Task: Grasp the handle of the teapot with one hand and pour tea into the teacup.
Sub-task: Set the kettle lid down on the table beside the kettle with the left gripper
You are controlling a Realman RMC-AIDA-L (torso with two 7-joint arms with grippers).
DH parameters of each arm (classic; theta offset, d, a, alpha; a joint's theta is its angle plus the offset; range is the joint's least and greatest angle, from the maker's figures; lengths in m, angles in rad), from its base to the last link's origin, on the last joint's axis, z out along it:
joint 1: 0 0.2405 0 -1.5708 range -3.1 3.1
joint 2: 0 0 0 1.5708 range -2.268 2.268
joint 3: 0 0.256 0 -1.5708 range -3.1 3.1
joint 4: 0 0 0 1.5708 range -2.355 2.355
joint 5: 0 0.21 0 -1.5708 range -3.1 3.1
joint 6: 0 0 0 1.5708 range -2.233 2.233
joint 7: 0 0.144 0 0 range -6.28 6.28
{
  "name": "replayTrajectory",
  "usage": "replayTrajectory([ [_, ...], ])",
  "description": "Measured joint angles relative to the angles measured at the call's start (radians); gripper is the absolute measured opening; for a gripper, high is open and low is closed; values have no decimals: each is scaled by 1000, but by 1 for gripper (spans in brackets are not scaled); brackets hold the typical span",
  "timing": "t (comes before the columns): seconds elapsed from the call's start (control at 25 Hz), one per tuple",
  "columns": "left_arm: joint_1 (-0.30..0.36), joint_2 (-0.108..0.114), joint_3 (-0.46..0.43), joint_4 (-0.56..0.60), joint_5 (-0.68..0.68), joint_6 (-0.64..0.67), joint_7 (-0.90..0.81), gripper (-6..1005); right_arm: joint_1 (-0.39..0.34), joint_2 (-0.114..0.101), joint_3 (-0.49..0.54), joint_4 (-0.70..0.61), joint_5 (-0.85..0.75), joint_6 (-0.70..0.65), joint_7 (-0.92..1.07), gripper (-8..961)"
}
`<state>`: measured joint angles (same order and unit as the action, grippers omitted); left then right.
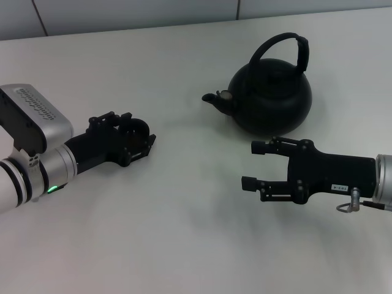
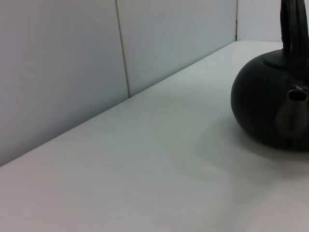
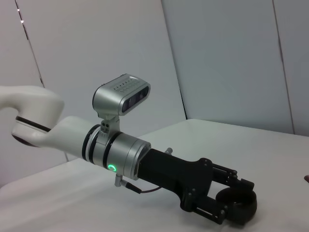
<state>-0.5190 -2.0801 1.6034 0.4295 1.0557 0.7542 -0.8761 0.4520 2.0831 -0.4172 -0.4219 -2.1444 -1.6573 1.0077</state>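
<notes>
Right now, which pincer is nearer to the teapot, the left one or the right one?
The right. The right pincer hangs open just in front of the teapot, while the left pincer, holding the teacup, sits farther off beyond the spout.

The teapot (image 2: 270, 104) fills the 3 o'clock edge of the left wrist view — a round matte-black body, cut off by the frame on its far side. Its short spout (image 2: 292, 113) faces the camera, the rim of its opening a lighter grey ring. Above the body, at about 1 o'clock, part of the black handle (image 2: 294, 24) rises out of the frame (only its lower stretch shows). The pot stands on a pale table (image 2: 145, 174) that spreads from 6 toward 1 o'clock — its far edge meets a grey panelled wall (image 2: 72, 63) with two vertical seams.
</notes>
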Motion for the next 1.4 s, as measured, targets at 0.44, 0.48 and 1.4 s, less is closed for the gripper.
replayTrajectory([
  [0.44, 6, 1, 10, 5, 0, 20, 0, 757, -1, 0, 0, 0, 0, 4, 0, 827],
  [0.48, 8, 2, 8, 6, -2, 29, 1, 758, -1, 0, 0, 0, 0, 5, 0, 827],
  [1.4, 268, 52, -3, 253, 2, 143, -10, 791, -126, -2, 55, -13, 173, -65, -86, 828],
])
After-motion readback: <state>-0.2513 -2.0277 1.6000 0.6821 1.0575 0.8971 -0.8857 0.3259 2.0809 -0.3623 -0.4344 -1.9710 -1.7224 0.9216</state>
